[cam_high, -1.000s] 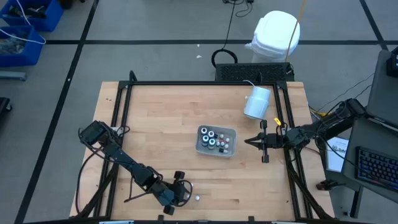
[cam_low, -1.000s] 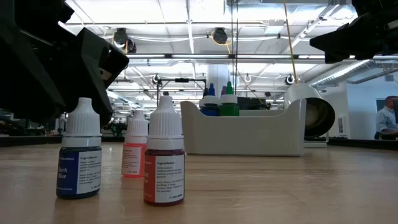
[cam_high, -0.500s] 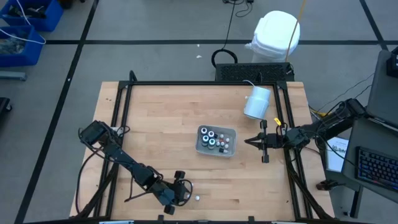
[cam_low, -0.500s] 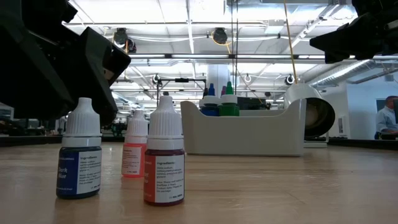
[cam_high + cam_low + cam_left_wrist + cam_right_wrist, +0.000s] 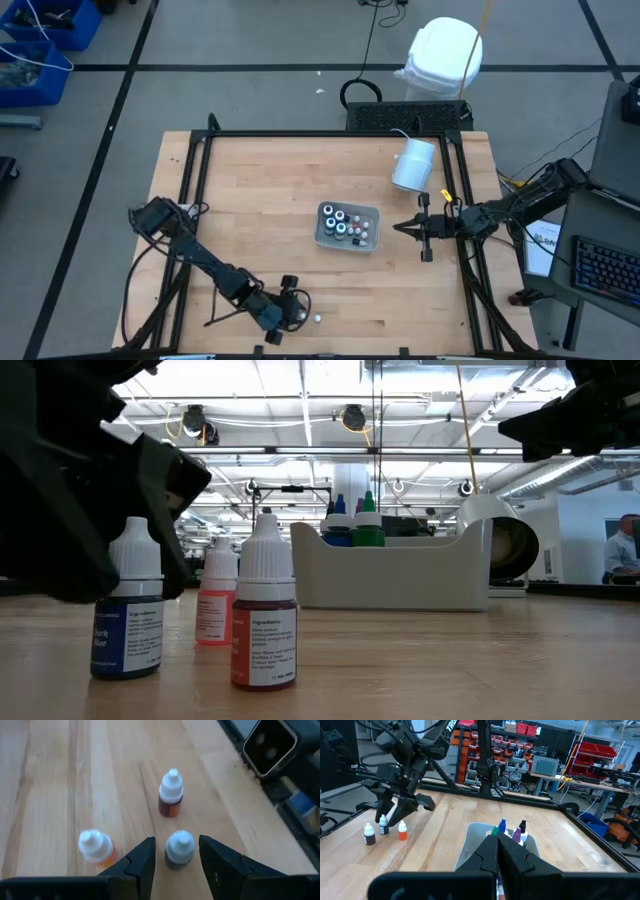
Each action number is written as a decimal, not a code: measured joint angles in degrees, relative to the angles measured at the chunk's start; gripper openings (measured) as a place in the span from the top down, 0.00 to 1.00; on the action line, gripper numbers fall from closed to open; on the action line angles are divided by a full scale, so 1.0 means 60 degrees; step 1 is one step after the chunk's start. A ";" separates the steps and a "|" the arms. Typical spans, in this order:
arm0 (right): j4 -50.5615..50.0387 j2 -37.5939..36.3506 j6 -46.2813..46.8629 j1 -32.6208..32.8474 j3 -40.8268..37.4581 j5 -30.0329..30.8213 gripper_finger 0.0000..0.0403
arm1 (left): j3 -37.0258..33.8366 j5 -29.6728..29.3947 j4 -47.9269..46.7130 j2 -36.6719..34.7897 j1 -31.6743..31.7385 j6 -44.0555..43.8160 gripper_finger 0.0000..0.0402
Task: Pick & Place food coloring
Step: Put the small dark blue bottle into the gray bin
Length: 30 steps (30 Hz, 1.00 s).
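Blue bottle (image 5: 179,849) sits between open left claw (image 5: 175,862) fingers.

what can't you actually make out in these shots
- High view: the bottles by the left gripper are too small to count or tell colours.
- Low view: the tray wall hides the lower parts of the bottles inside.
- Left wrist view: the blue bottle sits between open fingers; contact unclear.

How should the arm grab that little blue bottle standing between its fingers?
From above, closing on the round body of the blue bottle just under the white cap: it stands upright, and the left gripper's open fingers already straddle it. The red bottle and orange bottle stand apart, leaving room.
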 joint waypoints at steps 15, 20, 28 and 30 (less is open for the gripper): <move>-0.0006 0.0000 0.0000 0.0000 0.0000 0.0000 1.00 | 0.0007 0.0051 0.0342 0.0103 0.0044 0.0132 0.62; -0.0004 0.0000 0.0000 0.0000 0.0000 0.0000 1.00 | 0.0011 -0.0096 0.0158 0.0103 0.0087 0.0092 0.70; -0.0004 0.0000 -0.0004 0.0000 0.0000 0.0000 1.00 | 0.0018 0.0151 0.0169 0.0100 0.0215 0.0171 0.83; -0.0005 0.0000 -0.0004 0.0000 0.0000 0.0000 1.00 | 0.0021 0.0380 0.0187 0.0088 0.0211 0.0198 0.83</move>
